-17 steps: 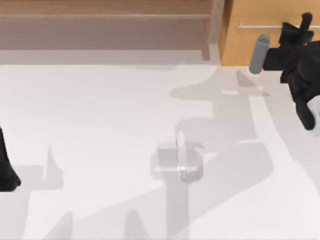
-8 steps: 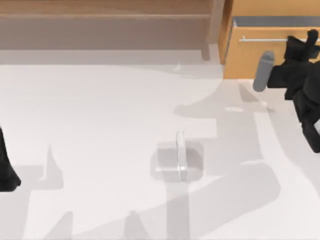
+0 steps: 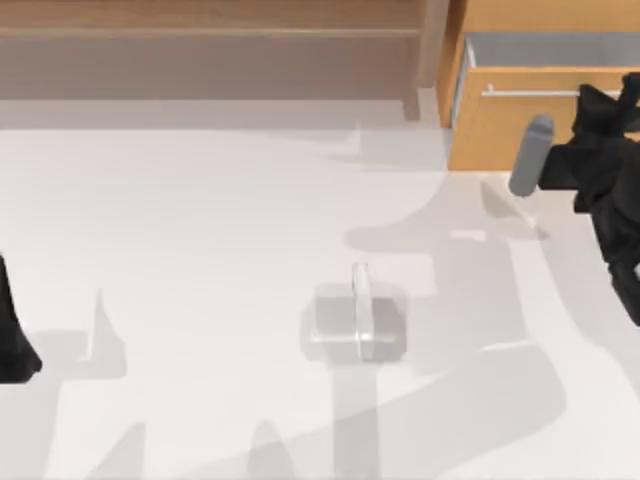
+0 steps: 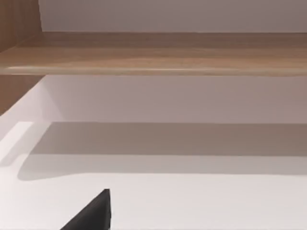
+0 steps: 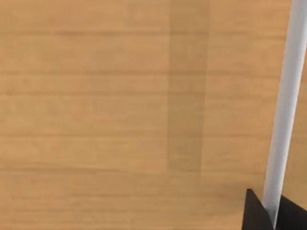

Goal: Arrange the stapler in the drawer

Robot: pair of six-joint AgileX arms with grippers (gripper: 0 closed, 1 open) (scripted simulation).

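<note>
The stapler (image 3: 361, 311), a small pale, almost see-through bar, lies on the white table near the middle, over a grey square shadow. At the back right the drawer (image 3: 505, 130) has an orange-tan front and stands partly pulled out, with a strip of its inside showing behind the front. My right gripper (image 3: 615, 97) is at the right end of the silver handle (image 3: 530, 92). In the right wrist view its dark fingertips (image 5: 254, 213) close around the handle bar (image 5: 283, 110). My left arm (image 3: 12, 340) stays parked at the table's left edge.
A paler brown open shelf unit (image 3: 220, 50) runs along the back, left of the drawer; the left wrist view faces its shelf board (image 4: 153, 57). A grey cylinder (image 3: 530, 155) on my right arm juts out in front of the drawer front.
The drawer has slid out toward the front of the table, opening a gap behind its front. My right gripper moved with the handle. Stapler and left arm are unmoved.
</note>
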